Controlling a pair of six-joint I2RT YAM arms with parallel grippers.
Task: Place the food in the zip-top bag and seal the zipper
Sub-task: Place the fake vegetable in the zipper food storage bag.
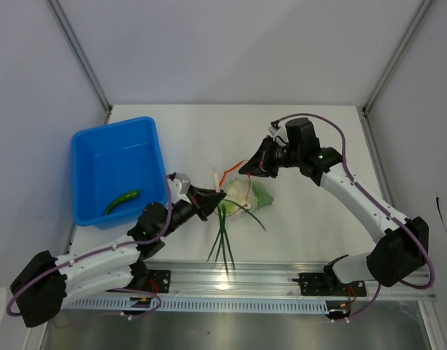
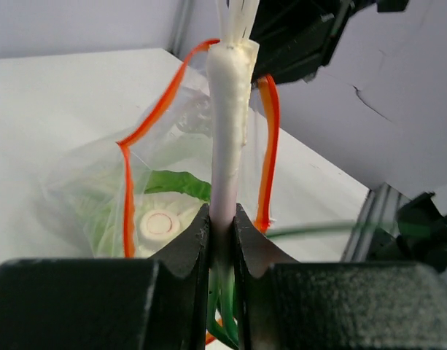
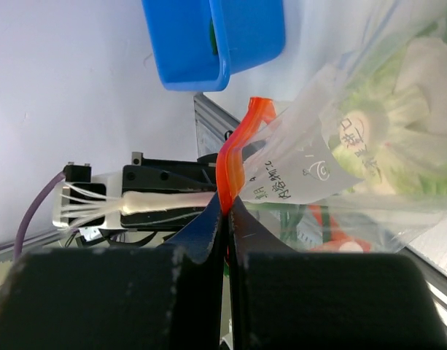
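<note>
Far left: the blue bin [image 1: 117, 164] stands on the table [image 1: 311, 233], holding a single green pepper [image 1: 121, 201] near its near wall.

Centre-left: my left claw [image 2: 222, 219] is clenched on a green-onion stalk [image 2: 229, 124], gripping it where the white shaft turns green. The white root end points up from the claw. The green leaves hang in the air below the claw and fan out toward the near rail.

Centre: the zip-top bag [image 3: 340, 146] lies on the table just beyond my left claw, its mouth raised and gaping toward that claw. In the left wrist view the stalk stands between the two runs of the zipper [image 3: 241, 142]. The root tip is outside the bag. Inside the bag rests a pale white-and-green leafy piece [image 2: 161, 211], lying against the clear, crinkled film, which carries some printed marks.

Centre-right: my right claw [image 3: 227, 211] is pinched on the zipper's orange-red strip at the upper edge of the mouth, holding that lip off the table. In the right wrist view the stalk's white roots lie just left of this pinch point, with the left claw behind them.
</note>
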